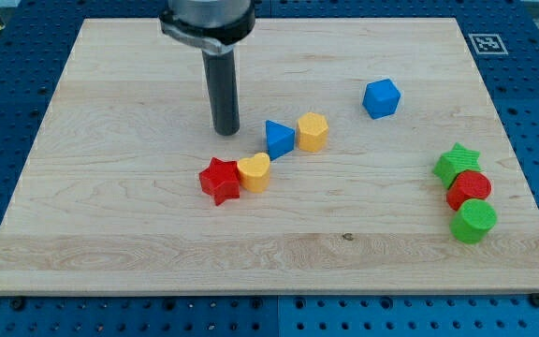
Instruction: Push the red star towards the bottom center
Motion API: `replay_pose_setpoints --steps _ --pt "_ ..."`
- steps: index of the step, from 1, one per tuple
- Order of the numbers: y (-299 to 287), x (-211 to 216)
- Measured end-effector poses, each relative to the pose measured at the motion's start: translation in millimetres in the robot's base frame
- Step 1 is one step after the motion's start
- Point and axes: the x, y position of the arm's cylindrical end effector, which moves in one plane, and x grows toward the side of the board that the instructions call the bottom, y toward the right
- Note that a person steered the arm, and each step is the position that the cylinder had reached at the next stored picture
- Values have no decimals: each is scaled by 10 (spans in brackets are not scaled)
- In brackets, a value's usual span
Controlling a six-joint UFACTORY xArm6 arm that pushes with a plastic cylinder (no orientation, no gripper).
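The red star (219, 181) lies on the wooden board (110, 215) a little left of centre, touching a yellow heart-shaped block (254, 172) on its right. My tip (226, 130) stands above the star in the view, slightly to its right, with a gap between them. A blue triangle (279, 139) lies to the right of my tip, next to a yellow hexagonal block (313, 132).
A blue cube (381, 98) lies at the upper right. A green star (457, 164), a red cylinder (469, 191) and a green cylinder (474, 221) stand in a column near the right edge. A marker tag (488, 43) sits off the board's top right corner.
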Motion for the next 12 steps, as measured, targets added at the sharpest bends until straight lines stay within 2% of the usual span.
replay_pose_setpoints --steps 2,5,10,12 --pt "0 475" --pt "-199 626" --pt "-202 1318" --pt "-180 1363"
